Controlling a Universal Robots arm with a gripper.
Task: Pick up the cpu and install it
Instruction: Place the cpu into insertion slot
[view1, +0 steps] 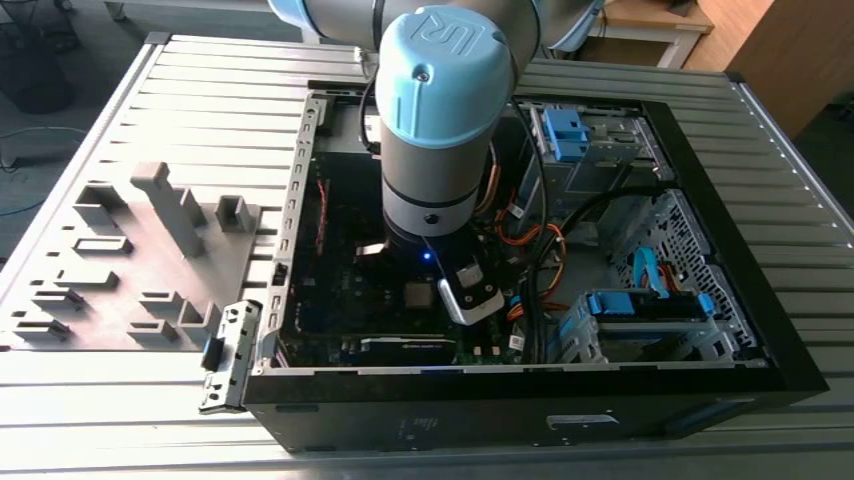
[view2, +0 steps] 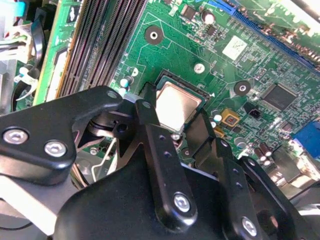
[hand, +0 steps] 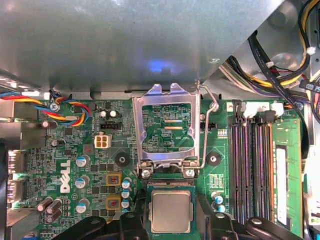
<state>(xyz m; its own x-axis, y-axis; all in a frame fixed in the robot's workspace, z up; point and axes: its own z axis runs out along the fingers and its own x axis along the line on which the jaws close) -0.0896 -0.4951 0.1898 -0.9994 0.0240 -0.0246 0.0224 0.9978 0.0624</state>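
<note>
Straddling the cpu, the gripper has its jaws closed on it. In both wrist views its black fingers stand one on each side of the chip, just beside the dark socket frame. Each finger presses against the chip's edge. The cpu lies flat inside that socket on the green motherboard, shiny metal face up. Whether it is fully seated cannot be told. In the first wrist view the fingers are cut off by the frame edge, and in the second wrist view one finger covers a corner of the socket.

Just beyond the chip, the metal load plate stands swung open, with its wire lever raised beside it. Long memory slots run alongside.

In the exterior view the arm reaches down into the open computer case at centre frame. Its wrist blocks much of the board. Grey fixture blocks sit on the ribbed table at the exterior view's left.
</note>
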